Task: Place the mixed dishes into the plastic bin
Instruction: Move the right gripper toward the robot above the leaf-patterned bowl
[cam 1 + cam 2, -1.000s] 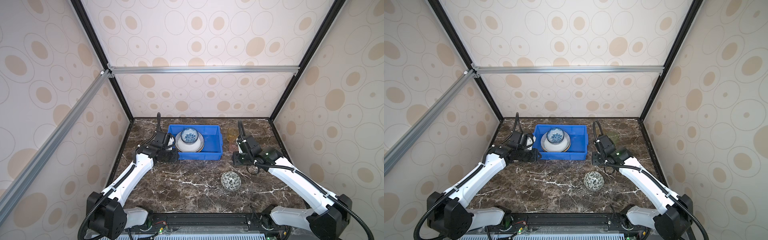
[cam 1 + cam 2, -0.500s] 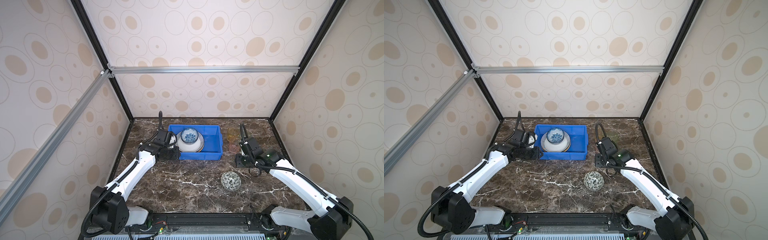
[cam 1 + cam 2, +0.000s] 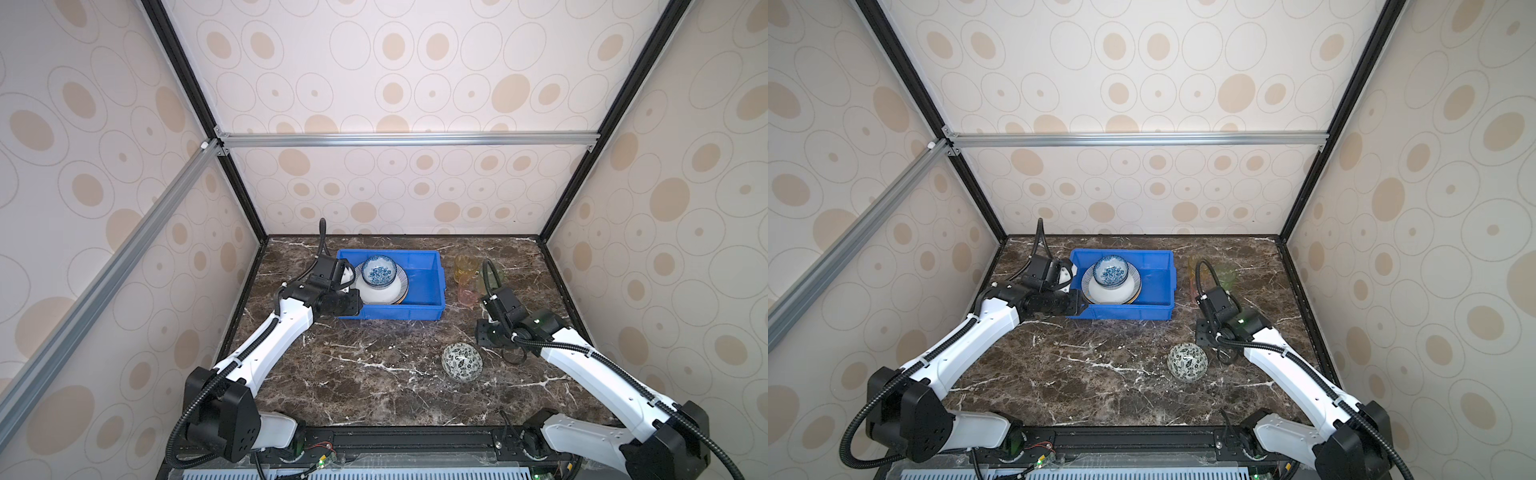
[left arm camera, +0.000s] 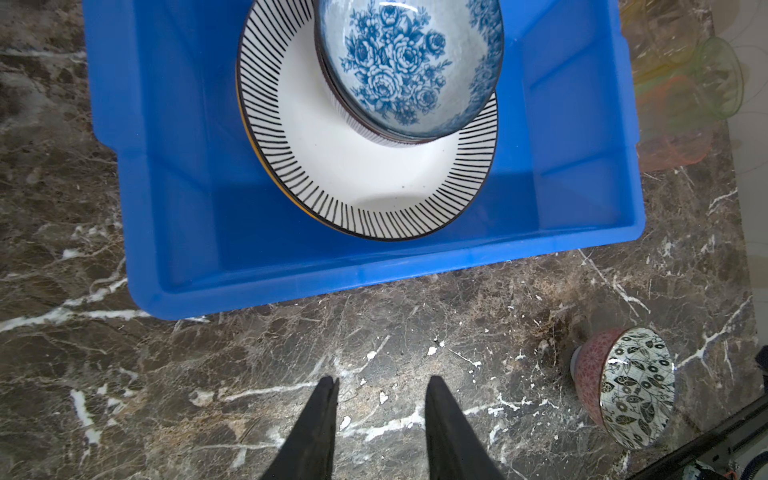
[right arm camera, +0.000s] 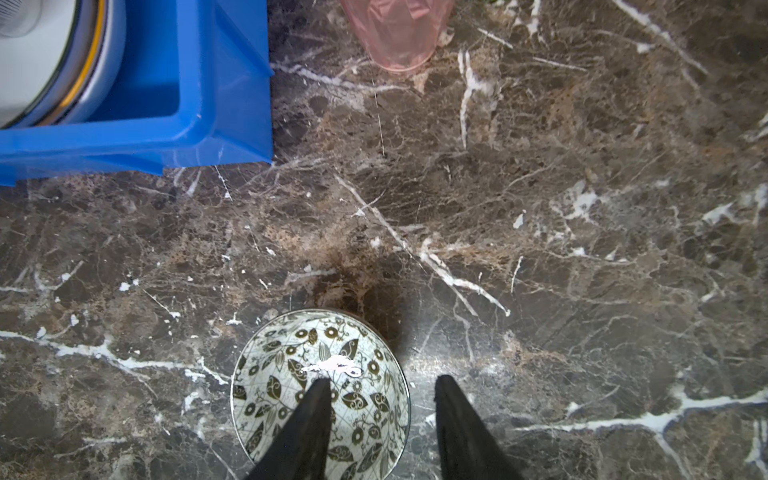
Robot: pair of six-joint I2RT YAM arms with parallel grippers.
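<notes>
**Near right.** A leaf-patterned bowl [image 5: 320, 386] stands upright on the tabletop [image 3: 374, 386], well forward of the other dishes. The right arm [image 3: 582, 365] holds its jaws part open and empty well above the bowl's rim, still coming down. One finger [image 5: 307, 415] is over the inside and the other over bare tabletop, a stance suited to pinching the wall. Neither finger touches it yet.

**Near left.** The left arm [image 3: 282, 328] holds its jaws part open too, gripping nothing. They hang over bare tabletop just near of the plastic bin [image 4: 374, 274], probably parked clear of it.

**Middle.** The bin holds a plate stack set toward its left, with the striped-rim plate [image 4: 353, 166] on top. A blue floral bowl [image 4: 407, 62] rests on that plate's far part, apparently nested in another bowl. The bin's bare right half likely leaves room for the remaining dishes.

**Far right.** The yellow tumbler [image 3: 464, 266], pink tumbler [image 3: 467, 293] and green tumbler [image 4: 721, 79] stand grouped just beside the bin's right wall, not yet inside.
</notes>
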